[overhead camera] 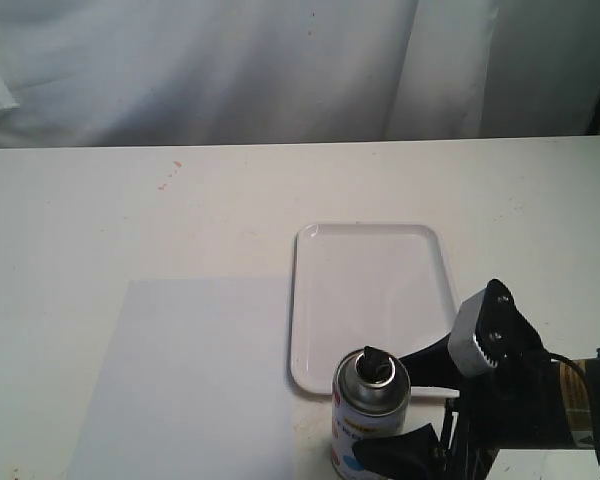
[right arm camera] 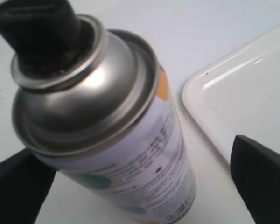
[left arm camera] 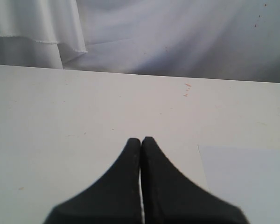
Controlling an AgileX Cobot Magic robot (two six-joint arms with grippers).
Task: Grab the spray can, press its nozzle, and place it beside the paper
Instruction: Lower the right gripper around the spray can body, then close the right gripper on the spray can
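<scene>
Upright on the table (overhead camera: 130,200), low in the exterior view: the spray can (overhead camera: 370,415), black nozzle (overhead camera: 377,364) uppermost on the silver dome. Just right of the edge of the paper (overhead camera: 190,380), and in front of the near left corner of the white tray (overhead camera: 370,280); touching either or not, cannot tell. Around the can, the right tool (overhead camera: 385,407), spread wide, one black finger (right arm camera: 261,182) out on the tray side with a clear gap to the label, the other close by the opposite side; not clamped. Left tool (left arm camera: 140,144) pressed narrow, tips together, nothing between them, above bare table near a corner of the paper.
</scene>
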